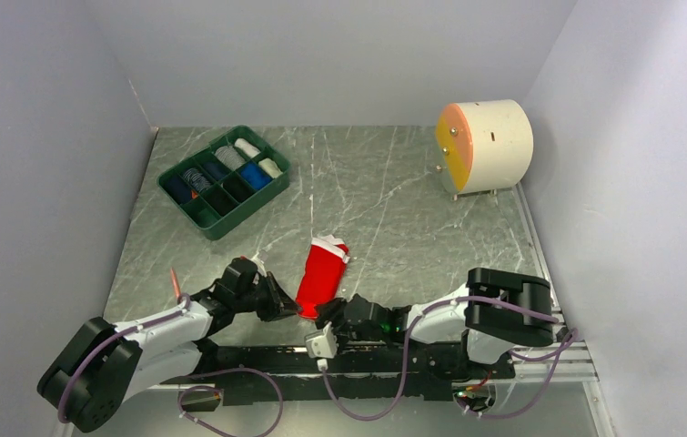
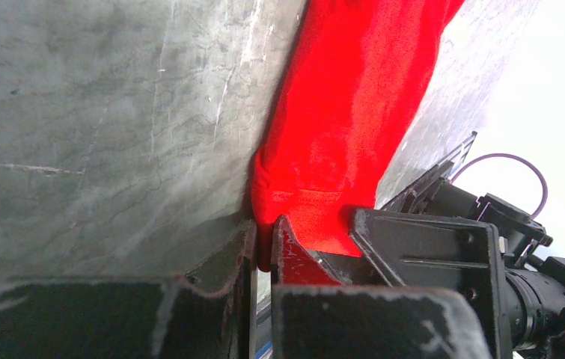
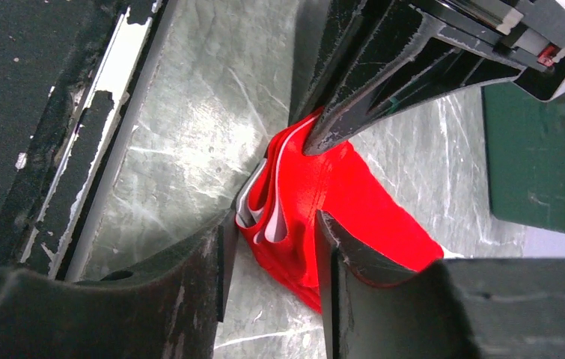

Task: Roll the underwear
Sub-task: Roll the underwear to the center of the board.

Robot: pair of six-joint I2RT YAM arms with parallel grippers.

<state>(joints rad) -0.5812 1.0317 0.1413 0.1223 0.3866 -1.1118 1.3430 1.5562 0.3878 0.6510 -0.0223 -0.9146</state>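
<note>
The red underwear [image 1: 323, 273] lies folded into a long narrow strip on the marble table, its white-edged end pointing away from me. My left gripper [image 1: 292, 310] is at the strip's near end and is shut on a corner of the red cloth [image 2: 354, 112], pinched between its fingers [image 2: 264, 232]. My right gripper [image 1: 326, 315] is at the same end from the other side. Its fingers straddle the bunched red folds and white waistband edges [image 3: 294, 217] with a gap [image 3: 275, 224]. The black underwear is in the green tray.
A green divided tray [image 1: 230, 226] holding several rolled cloths stands at the back left; it also shows in the right wrist view [image 3: 533, 157]. A white drum with an orange face [image 1: 485, 146] stands at the back right. A thin red stick [image 1: 176, 283] lies near the left arm. Grey walls enclose the table.
</note>
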